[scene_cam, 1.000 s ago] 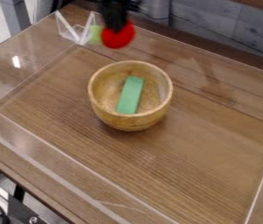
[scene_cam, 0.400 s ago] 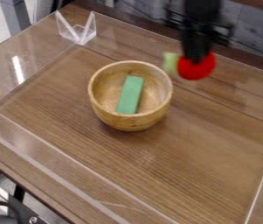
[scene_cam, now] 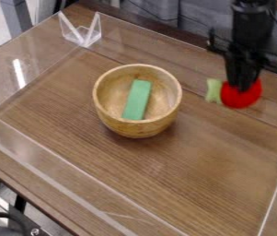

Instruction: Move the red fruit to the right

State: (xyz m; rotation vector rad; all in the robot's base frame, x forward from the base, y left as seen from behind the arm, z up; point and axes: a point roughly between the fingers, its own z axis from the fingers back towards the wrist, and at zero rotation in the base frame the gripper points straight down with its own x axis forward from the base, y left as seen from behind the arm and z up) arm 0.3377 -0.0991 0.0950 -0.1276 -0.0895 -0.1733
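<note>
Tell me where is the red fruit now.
In the camera view, the red fruit is at the upper right, below the dark gripper, to the right of the wooden bowl.

I'm holding the red fruit [scene_cam: 240, 96] in the gripper [scene_cam: 245, 77] at the far right, its pale green stub [scene_cam: 213, 90] facing left. The bowl [scene_cam: 137, 100] is sitting left of it on the table [scene_cam: 202, 175], a green block [scene_cam: 137, 100] lying inside. A clear container [scene_cam: 82, 29] is standing at the far left.
</note>
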